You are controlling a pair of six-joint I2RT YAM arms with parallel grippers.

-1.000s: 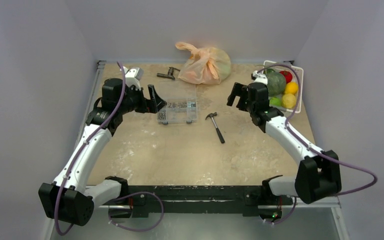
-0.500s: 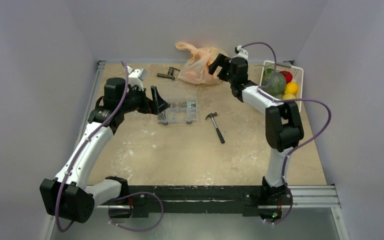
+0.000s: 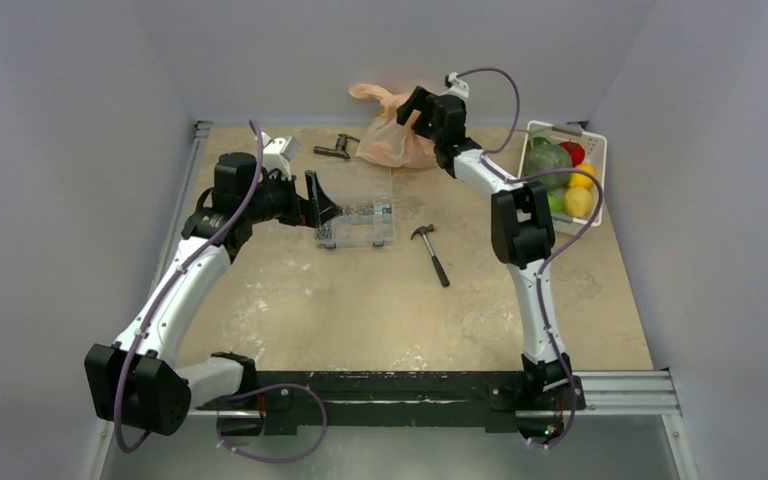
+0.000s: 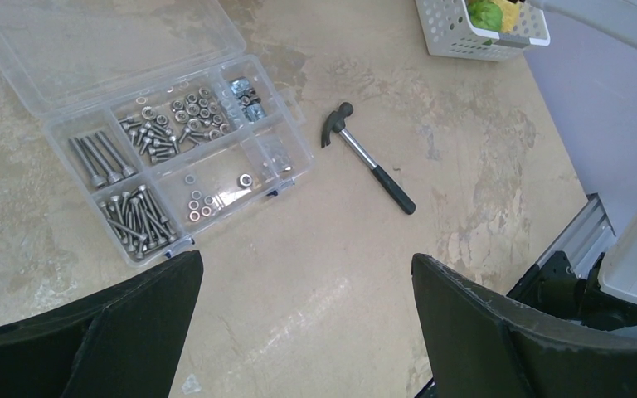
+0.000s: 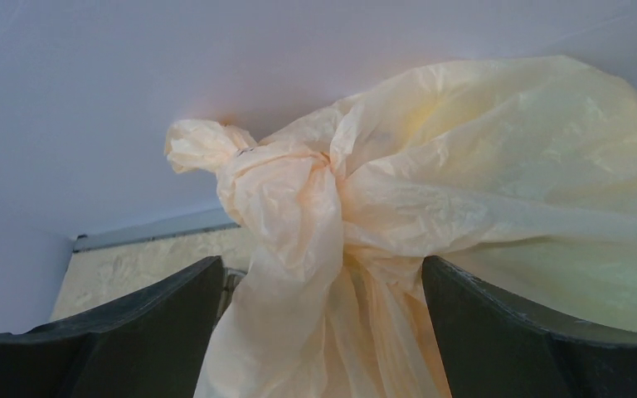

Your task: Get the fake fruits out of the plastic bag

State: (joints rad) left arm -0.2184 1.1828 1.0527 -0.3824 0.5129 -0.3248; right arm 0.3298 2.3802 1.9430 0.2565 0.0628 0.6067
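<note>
The beige tabletop [image 3: 360, 310] held the plastic bag [image 3: 388, 148] at its far edge, against the wall. My right gripper [image 3: 412, 103] hung wide open facing the bag's knot. My left gripper [image 4: 307, 278] gaped open beside the parts box [image 3: 355, 222].

A thin, crinkly, translucent peach-orange plastic bag [image 3: 388, 140] sits at the upper centre of the overhead view, at the table's [image 3: 360, 300] far edge, its right part hidden. Close up, its handles are tied in a tight knot [image 5: 286, 195], with one twisted end poking up to the left. The fake fruits cannot be made out; only a faint greenish tint shows through at the lower right.
</note>
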